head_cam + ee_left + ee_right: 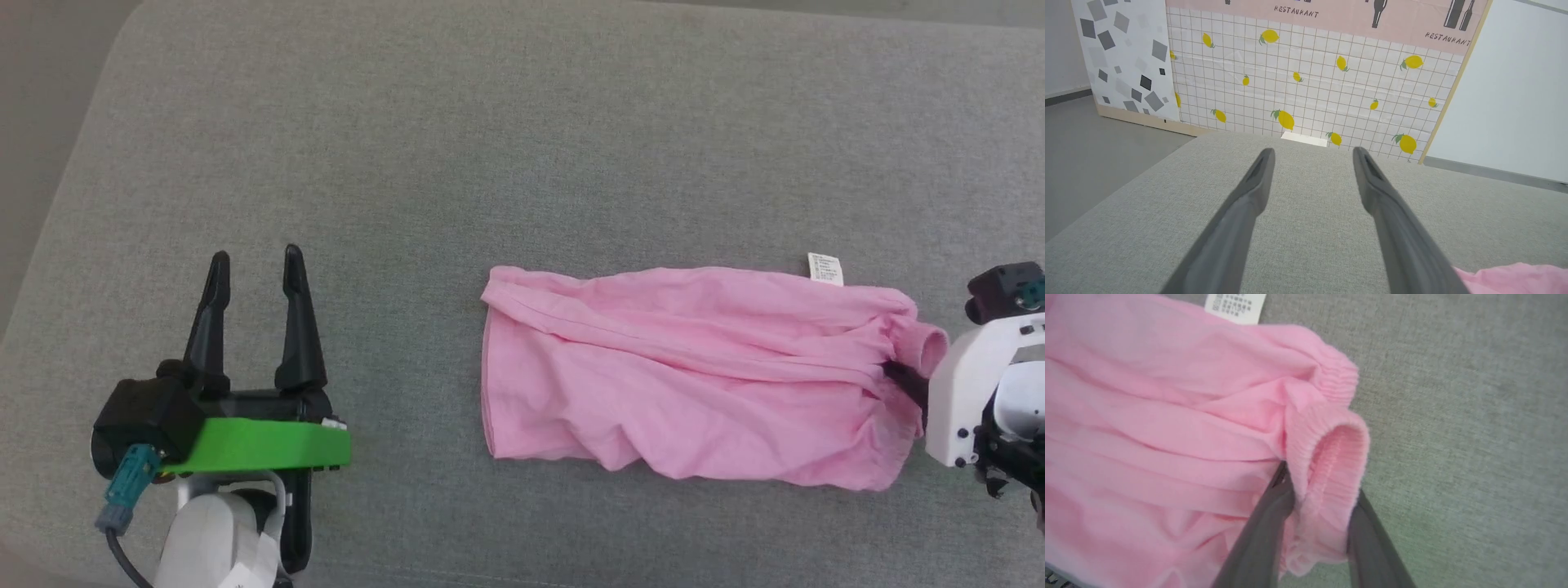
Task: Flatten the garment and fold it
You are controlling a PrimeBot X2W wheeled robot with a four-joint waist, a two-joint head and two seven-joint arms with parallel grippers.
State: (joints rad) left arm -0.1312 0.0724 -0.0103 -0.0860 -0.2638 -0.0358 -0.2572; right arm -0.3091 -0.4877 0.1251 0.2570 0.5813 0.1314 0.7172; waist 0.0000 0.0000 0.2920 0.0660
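Head view, garment (694,376): light pink and soft, lying on the grey cushion (490,122) right of centre, with its long axis running left to right.
Head view, surface: wrinkled, with long folds along its length; the left edge is straight, and the right end is gathered into a ribbed band.
Head view, label (824,269): small and white, sticking out from the far edge near the right end.
Head view, left gripper (256,255): at the near left, well apart from the garment, fingers pointing away with the jaws spread.
Head view, right gripper (902,380): at the right edge, with one dark finger on the garment's gathered end.
Left wrist view, left gripper (1313,151): jaws wide apart over bare cushion (1310,245), with nothing between them.
Left wrist view, garment (1515,277): a pink corner at the near right.
Left wrist view, background: a lemon-print panel (1310,81) stands beyond the cushion.
Right wrist view, garment (1167,416): fine knit in soft pleats; the elastic band curls into an open loop that shows its ribbed inside.
Right wrist view, right gripper (1321,482): its fingers (1261,539) press either side of the ribbed band, the jaws clamped on that fabric.
Right wrist view, label (1235,306): on the far edge, its print too small to read.
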